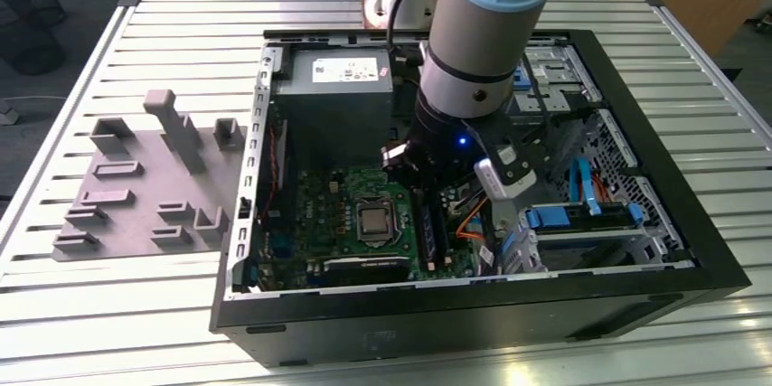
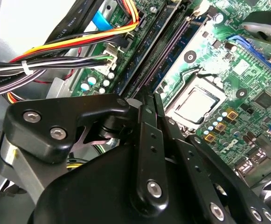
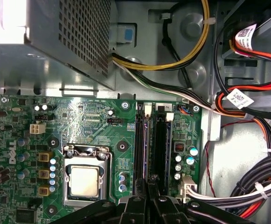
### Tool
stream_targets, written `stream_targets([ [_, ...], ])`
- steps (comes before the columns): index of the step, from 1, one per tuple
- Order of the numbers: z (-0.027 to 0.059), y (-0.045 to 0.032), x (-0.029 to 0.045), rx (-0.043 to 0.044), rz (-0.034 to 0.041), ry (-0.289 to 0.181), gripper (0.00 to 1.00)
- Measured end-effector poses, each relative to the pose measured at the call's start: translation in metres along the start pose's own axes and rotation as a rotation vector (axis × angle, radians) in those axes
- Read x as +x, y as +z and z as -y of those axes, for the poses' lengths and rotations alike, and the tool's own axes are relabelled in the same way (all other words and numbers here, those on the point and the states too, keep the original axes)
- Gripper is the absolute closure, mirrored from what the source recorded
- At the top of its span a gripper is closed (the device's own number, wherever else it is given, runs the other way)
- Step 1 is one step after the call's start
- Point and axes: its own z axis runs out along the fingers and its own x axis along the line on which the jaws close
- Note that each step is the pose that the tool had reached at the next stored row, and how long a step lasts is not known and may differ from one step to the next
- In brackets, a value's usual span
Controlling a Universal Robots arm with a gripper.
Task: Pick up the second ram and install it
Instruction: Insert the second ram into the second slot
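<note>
Claw (image 3: 147, 198) nearest, low over the motherboard slots (image 3: 150, 154), fingers drawn close together at a thin edge. Whether clamped on the second ram (image 2: 165, 56): cannot tell. Dark stick apparently standing in the slot just ahead of the fingertips, beside the processor socket (image 3: 85, 179). Judged light, stiff, fragile; best gripped by the long top edge. Farther off, power supply (image 3: 56, 37), then grey fixture (image 1: 151, 178) on the counter (image 1: 72, 314).

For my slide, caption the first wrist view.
Pincer poised over the RAM slots beside the CPU socket.
</note>
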Motion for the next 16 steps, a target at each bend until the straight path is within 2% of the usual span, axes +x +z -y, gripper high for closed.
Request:
stream_targets([
  [7,0.0002,0.0012,0.0006,0.0000,-0.0002,0.000,0.87],
  [16,0.0001,0.0016,0.0006,-0.0001,-0.0061,0.000,0.87],
])
